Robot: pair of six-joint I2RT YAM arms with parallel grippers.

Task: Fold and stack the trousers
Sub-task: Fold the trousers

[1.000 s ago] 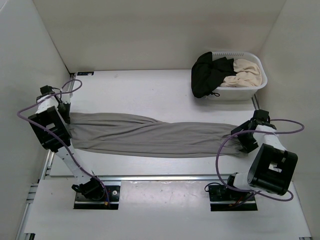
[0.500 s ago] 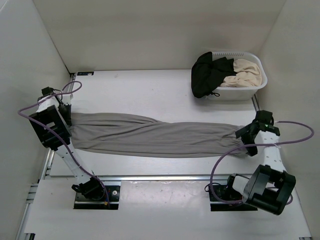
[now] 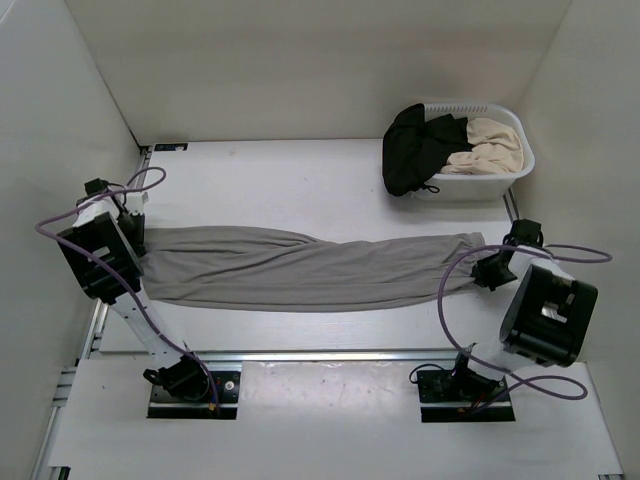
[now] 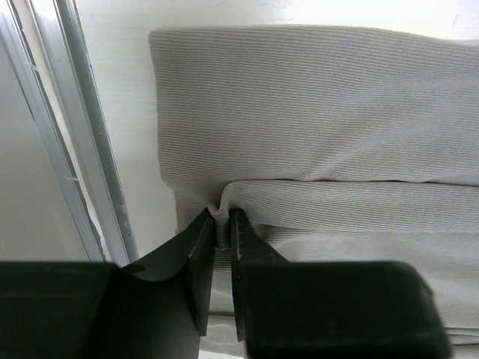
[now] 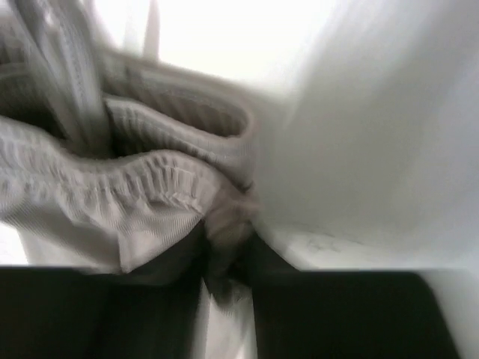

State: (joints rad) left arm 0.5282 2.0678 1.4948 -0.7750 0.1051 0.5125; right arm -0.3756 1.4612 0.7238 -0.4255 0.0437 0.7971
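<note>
**Trousers** (image 3: 310,270): one pair, mid-grey, soft ribbed fabric. They lie flat on the table (image 3: 300,180), stretched lengthwise from the left edge to the right edge across its middle. The legs lie close together, one partly over the other. The hem end is at the left and the waistband (image 5: 150,179), gathered and elastic, is at the right.

**Left gripper** (image 4: 222,224): low over the hem end, near the table's left rail (image 4: 82,134). Its jaws are nearly together, with a small raised fold of fabric pinched between the fingers (image 4: 198,254). The cloth beyond the fold lies smooth.

**Right gripper** (image 5: 228,247): at the waistband end, near the right edge of the table. The wrist view is blurred, but it shows bunched waistband fabric caught between the closed-in jaws.

**Basket** (image 3: 524,162): white plastic, at the far right corner, well apart from the trousers. It holds a black garment (image 3: 415,150), which hangs over its left rim, and a beige garment (image 3: 490,145) on its right side.
</note>
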